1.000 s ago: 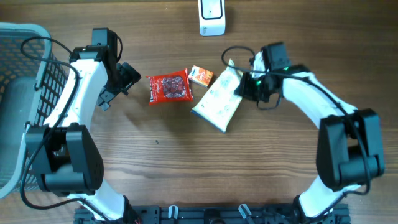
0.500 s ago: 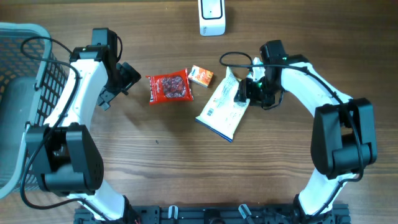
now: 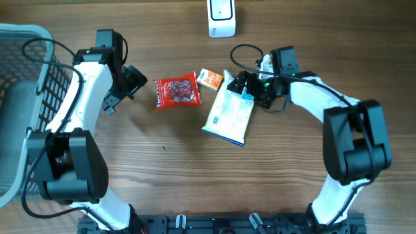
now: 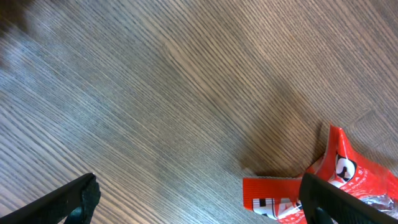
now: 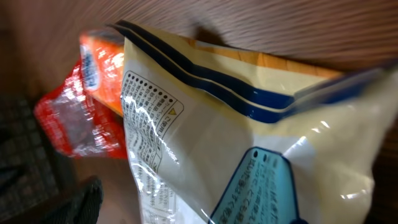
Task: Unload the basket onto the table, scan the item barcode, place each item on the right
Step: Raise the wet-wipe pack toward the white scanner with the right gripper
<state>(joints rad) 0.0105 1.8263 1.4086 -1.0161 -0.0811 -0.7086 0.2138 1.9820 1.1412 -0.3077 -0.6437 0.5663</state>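
Note:
A cream bag with blue stripes and a teal label (image 3: 229, 117) lies flat on the table, and it fills the right wrist view (image 5: 249, 143). My right gripper (image 3: 246, 88) stands open over the bag's far end, with the bag's top edge between its spread fingers (image 5: 193, 211). Left of the bag lie a small orange box (image 3: 210, 79) and a red packet (image 3: 177, 91). My left gripper (image 3: 133, 81) stands open just left of the red packet. In the left wrist view the red packet's corner (image 4: 273, 193) reaches beside one finger of the left gripper (image 4: 202, 202).
A white scanner (image 3: 221, 16) stands at the table's far edge, above the items. A grey wire basket (image 3: 26, 71) fills the left side. The right arm's cable (image 3: 244, 52) loops over the table behind the bag.
My right gripper has gone from shut on the bag to open. The bag has dropped and lies flat, slightly left of before. The left arm has not moved.

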